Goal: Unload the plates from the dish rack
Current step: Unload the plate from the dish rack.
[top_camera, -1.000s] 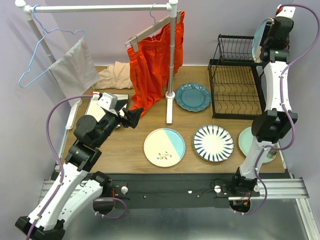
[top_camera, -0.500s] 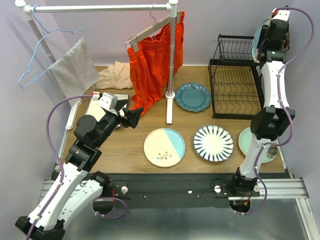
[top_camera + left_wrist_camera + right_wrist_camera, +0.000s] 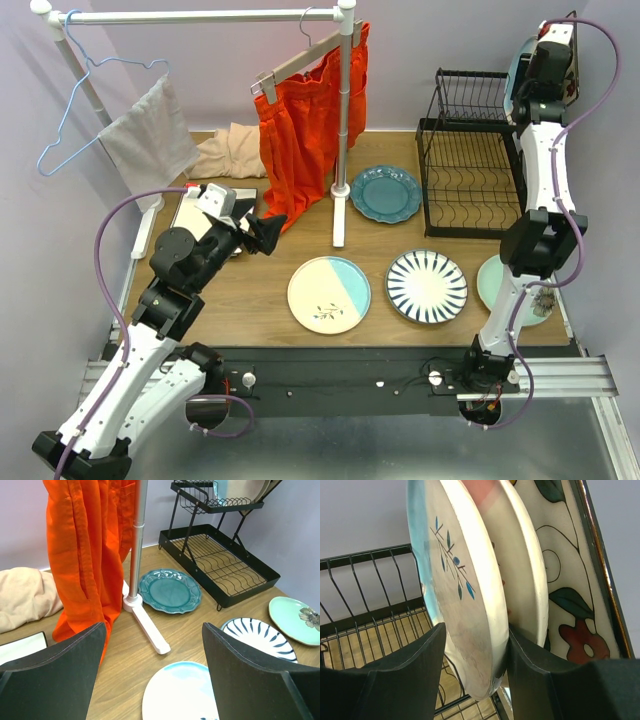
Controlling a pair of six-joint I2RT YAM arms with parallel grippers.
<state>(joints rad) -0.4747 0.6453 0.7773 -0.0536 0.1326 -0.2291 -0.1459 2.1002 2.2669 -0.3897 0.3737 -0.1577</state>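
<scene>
About to grip a cream and light-blue plate (image 3: pixel 465 605) on the dish rack (image 3: pixel 470 233).
It stands on edge in the rack's upper shelf beside a pink-and-cream plate (image 3: pixel 522 570); the right fingers (image 3: pixel 405 680) are part open around its rim, the left fingers (image 3: pixel 50 680) stand wide apart over the tabletop (image 3: pixel 260 290).

Left arm (image 3: pixel 165 290) folded low, left tool (image 3: pixel 154 630) gaping, right arm (image 3: pixel 540 170) stretched far, right tool (image 3: pixel 475 632) part open around a plate (image 3: pixel 462 575)
</scene>
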